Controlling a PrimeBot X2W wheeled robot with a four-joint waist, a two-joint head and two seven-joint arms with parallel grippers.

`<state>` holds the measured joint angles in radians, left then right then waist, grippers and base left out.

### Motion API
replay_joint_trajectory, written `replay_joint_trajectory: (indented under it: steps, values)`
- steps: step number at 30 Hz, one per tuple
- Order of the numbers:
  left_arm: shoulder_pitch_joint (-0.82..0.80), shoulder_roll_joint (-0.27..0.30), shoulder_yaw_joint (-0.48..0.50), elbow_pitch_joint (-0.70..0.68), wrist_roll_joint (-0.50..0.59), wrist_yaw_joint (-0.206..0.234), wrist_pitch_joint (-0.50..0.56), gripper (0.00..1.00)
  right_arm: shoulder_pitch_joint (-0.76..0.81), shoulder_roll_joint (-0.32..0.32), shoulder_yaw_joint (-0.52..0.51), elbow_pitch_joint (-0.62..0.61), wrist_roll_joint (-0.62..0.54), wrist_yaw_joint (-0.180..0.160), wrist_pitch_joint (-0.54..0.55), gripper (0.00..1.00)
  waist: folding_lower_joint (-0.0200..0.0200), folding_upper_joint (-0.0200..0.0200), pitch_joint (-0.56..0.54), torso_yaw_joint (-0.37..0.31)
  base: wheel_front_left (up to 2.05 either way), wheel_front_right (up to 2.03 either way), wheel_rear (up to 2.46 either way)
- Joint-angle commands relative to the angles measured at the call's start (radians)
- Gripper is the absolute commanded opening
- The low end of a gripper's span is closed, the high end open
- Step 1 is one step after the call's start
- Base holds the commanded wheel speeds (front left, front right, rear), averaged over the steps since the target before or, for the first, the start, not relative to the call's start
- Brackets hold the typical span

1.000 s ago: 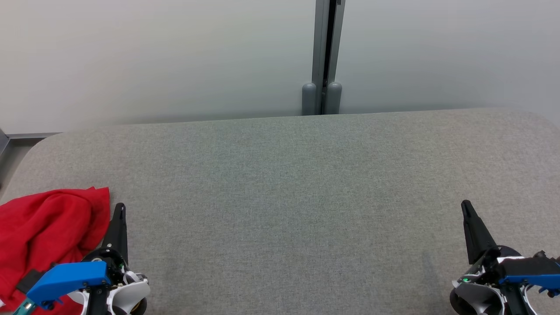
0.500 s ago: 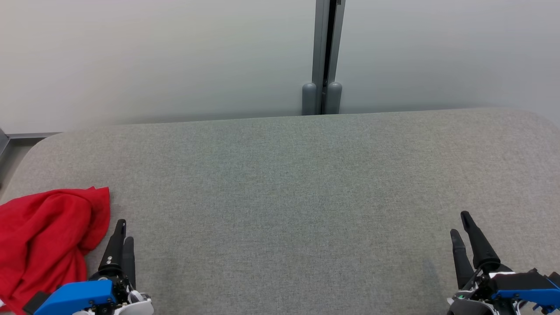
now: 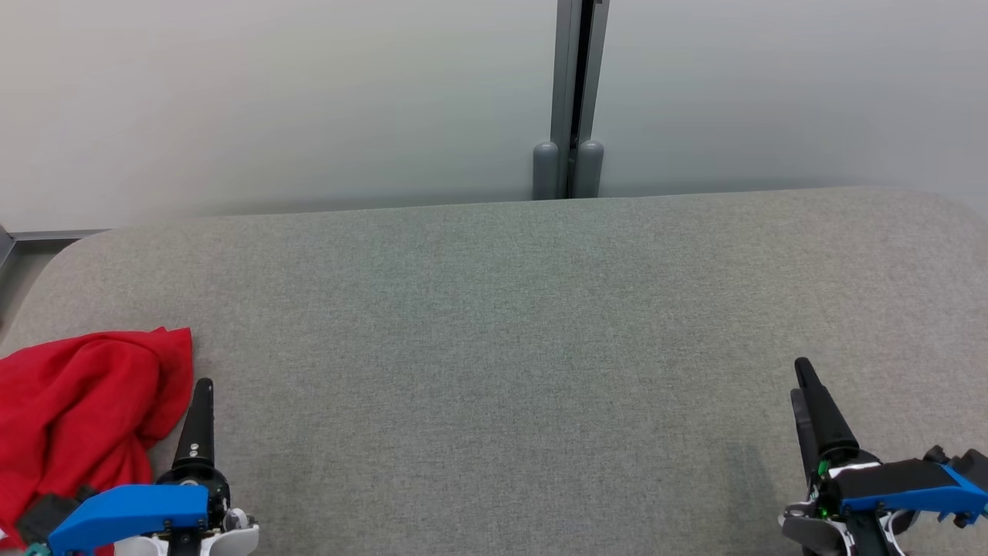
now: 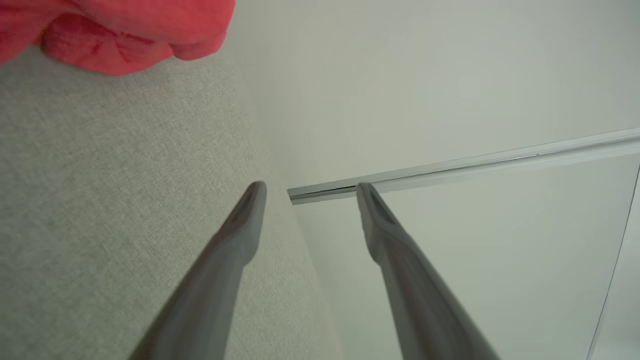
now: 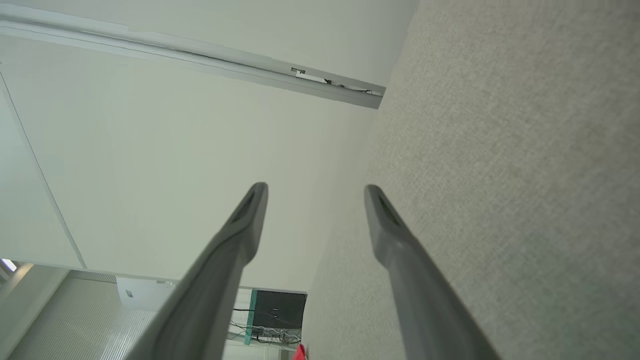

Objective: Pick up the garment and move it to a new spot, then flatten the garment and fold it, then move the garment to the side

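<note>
The red garment [image 3: 77, 417] is seen crumpled at the near left corner of the grey tabletop [image 3: 494, 324]. Just beside its right border the left pincer [image 3: 202, 398] is held, its fingers spread apart with nothing between them. Well apart, at the near right, the right pincer [image 3: 804, 386] is likewise held spread and empty. Behind the tabletop a pale wall [image 3: 270, 100] is seen.

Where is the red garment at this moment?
In the head view the red garment lies bunched at the lower left of the grey padded surface, beside the left gripper; the left wrist view shows it top left.
</note>
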<state>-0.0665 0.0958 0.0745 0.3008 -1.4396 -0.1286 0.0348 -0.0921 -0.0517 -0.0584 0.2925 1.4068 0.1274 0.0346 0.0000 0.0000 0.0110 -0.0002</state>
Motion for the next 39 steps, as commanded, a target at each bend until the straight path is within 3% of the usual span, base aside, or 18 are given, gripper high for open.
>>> replay_joint_trajectory:
  steps: [1,15,39]
  values:
    - [-0.035,0.022,-0.013,-0.012,0.055,-0.001,-0.015,1.0,-0.037,-0.009,0.006,-0.008,-0.066,0.002,-0.014,1.0,0.0,0.0,0.001,0.0,0.0,0.0,0.0]
    - [-0.054,0.059,-0.069,0.011,0.324,-0.001,-0.075,1.0,-0.077,0.0,0.043,0.015,-0.377,0.002,-0.074,1.0,0.0,0.0,0.013,-0.003,0.0,0.0,0.0]
    - [-0.067,0.081,-0.102,0.067,0.652,-0.002,-0.154,1.0,-0.121,0.001,0.082,0.064,-0.751,0.003,-0.154,1.0,0.0,0.0,0.024,-0.006,0.0,0.0,0.0]
